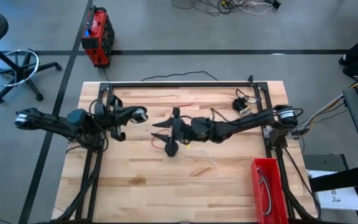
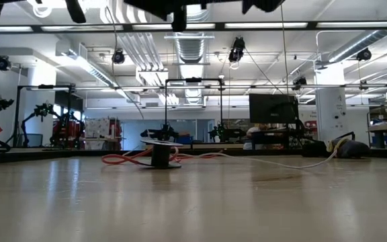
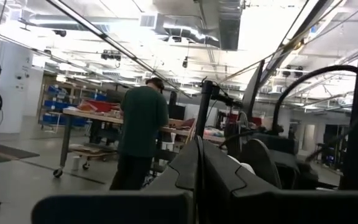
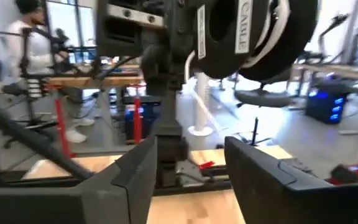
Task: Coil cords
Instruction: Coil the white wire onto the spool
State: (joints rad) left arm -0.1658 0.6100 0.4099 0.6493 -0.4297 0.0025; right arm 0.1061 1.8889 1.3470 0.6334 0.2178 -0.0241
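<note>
Cords lie mid-table: the red cord [image 2: 130, 158] snakes in loose loops around a small dark spool [image 2: 160, 156], and the white cord [image 1: 207, 155] trails off beside it. A black cord [image 1: 243, 102] sits coiled near the far right corner. Right gripper [image 1: 174, 129] hovers over the red loops, fingers spread apart and empty. Left gripper [image 1: 140, 114] waits off to the left, its closure impossible to tell. These cables look light, limp and springy; grab a free end, not mid-loop.
</note>
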